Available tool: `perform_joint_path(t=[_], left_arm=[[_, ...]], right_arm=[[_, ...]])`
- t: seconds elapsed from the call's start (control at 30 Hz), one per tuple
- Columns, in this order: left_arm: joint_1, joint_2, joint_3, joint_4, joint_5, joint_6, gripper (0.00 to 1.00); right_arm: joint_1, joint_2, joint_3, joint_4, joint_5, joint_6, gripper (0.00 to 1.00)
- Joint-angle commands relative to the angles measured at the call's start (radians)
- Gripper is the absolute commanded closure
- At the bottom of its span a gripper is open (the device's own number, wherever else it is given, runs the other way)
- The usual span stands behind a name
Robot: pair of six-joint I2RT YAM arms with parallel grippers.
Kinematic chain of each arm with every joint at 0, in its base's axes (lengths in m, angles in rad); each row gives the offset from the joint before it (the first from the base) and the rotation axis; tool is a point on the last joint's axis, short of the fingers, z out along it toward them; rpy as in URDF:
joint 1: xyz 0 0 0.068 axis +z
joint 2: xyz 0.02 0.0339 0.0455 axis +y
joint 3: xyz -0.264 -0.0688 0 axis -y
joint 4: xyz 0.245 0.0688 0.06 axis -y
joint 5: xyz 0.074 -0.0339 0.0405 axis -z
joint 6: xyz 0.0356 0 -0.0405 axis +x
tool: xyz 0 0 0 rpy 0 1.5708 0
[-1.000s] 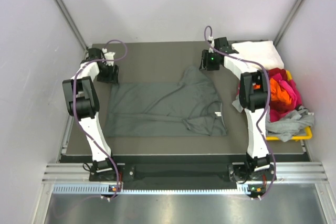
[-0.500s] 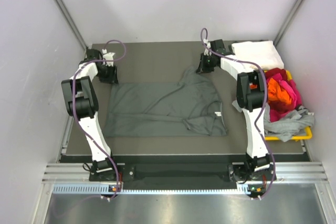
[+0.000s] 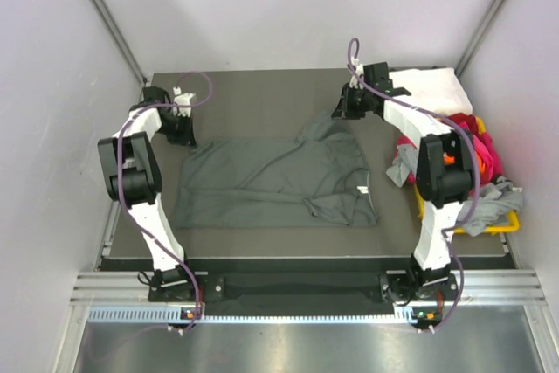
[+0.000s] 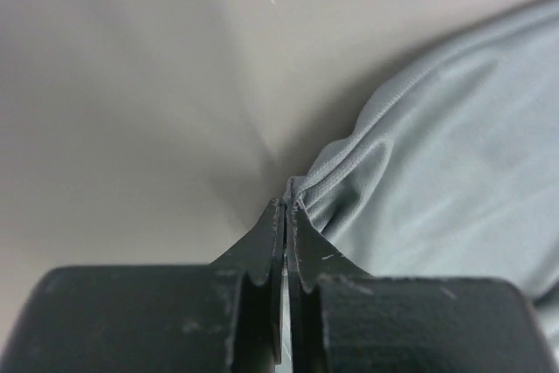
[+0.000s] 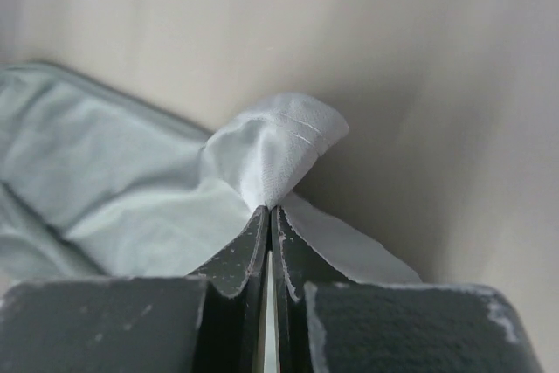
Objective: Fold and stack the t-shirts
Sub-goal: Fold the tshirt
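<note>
A dark grey t-shirt (image 3: 271,183) lies spread flat across the middle of the table. My left gripper (image 3: 186,137) is shut on its far left corner, and the left wrist view shows the jaws (image 4: 287,205) pinching the bunched hem of the shirt (image 4: 437,181). At the far right corner, my right gripper (image 3: 344,112) is shut on a fold of the same shirt. The right wrist view has the cloth (image 5: 279,150) puckered up out of the closed tips (image 5: 271,210). A folded white t-shirt (image 3: 428,87) lies at the back right.
A yellow bin (image 3: 491,229) at the right edge holds a heap of red, pink and orange shirts (image 3: 476,153), with a light grey shirt (image 3: 491,207) draped over its rim. The side walls stand close to both table edges.
Both grippers have closed on the dark grey shirt's far corners. The right arm's elbow has swung out to the right, over the bin. The left arm has barely moved.
</note>
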Motion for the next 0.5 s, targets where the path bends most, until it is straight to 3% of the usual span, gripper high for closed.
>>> perform_joint_path(t=[0.0,0.2,0.47], left_arm=[[0.009,-0.139,-0.04,-0.014,0.01,0.038,1.0],[0.048,-0.329,-0.206,0.018,-0.046,0.13,1.0],[0.072,-0.431,-0.407,0.024,-0.112,0.265,1.0]], right_arm=[[0.009,-0.156,-0.103,0.072,0.004,0.005,1.0],[0.023,-0.391,-0.36,0.068,0.027,-0.01,1.0],[0.04,-0.666,-0.788,0.127,0.083,0.051,1.0]])
